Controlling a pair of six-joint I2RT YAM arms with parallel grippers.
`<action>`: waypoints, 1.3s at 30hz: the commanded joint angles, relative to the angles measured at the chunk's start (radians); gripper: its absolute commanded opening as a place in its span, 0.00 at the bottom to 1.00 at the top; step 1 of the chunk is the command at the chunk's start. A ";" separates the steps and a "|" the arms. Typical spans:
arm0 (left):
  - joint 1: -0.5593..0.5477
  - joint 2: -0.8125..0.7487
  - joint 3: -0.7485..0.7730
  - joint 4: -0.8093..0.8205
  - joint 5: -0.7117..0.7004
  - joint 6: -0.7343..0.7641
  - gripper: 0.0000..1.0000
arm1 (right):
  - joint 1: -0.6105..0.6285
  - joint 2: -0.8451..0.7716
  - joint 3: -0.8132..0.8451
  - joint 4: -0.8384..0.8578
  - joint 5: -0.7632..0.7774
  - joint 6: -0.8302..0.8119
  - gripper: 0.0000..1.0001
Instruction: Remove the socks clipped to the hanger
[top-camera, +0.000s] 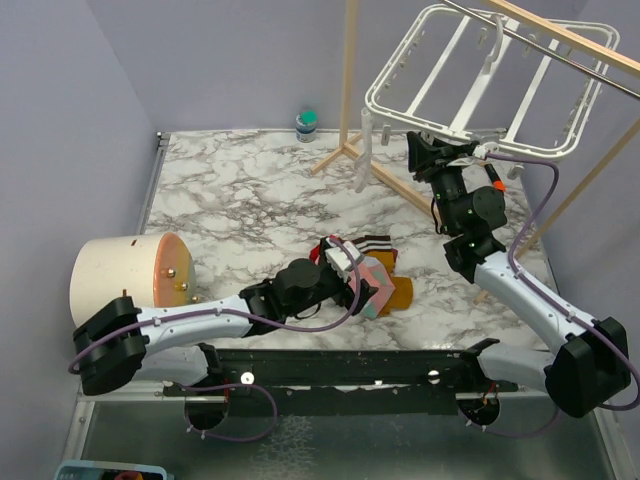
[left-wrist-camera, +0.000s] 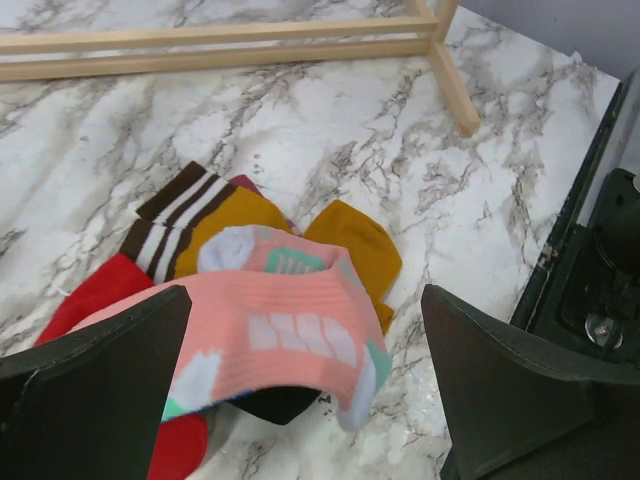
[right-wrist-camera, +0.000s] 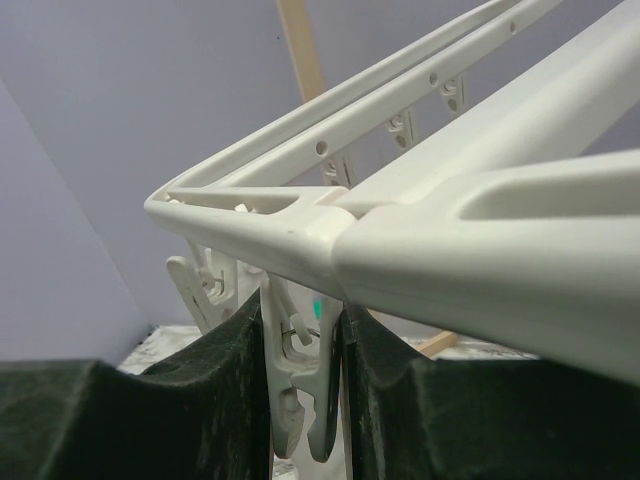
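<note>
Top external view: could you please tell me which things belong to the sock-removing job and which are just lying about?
Belonging to the job:
socks, heaped together
white hanger
clip, between the fingers of the right hand
left hand, open over the socks

Just lying about:
cream drum
green-lidded jar
wooden rack, only a stand
</note>
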 joint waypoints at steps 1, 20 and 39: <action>-0.003 -0.074 0.026 -0.108 -0.109 0.035 0.99 | -0.005 -0.026 0.020 -0.013 -0.017 0.000 0.02; 0.074 -0.268 0.025 -0.195 -0.172 0.112 0.99 | -0.005 -0.035 0.007 -0.021 -0.026 0.015 0.01; 0.412 -0.140 -0.006 0.034 0.150 -0.085 0.99 | -0.005 -0.035 -0.001 -0.039 -0.042 0.016 0.02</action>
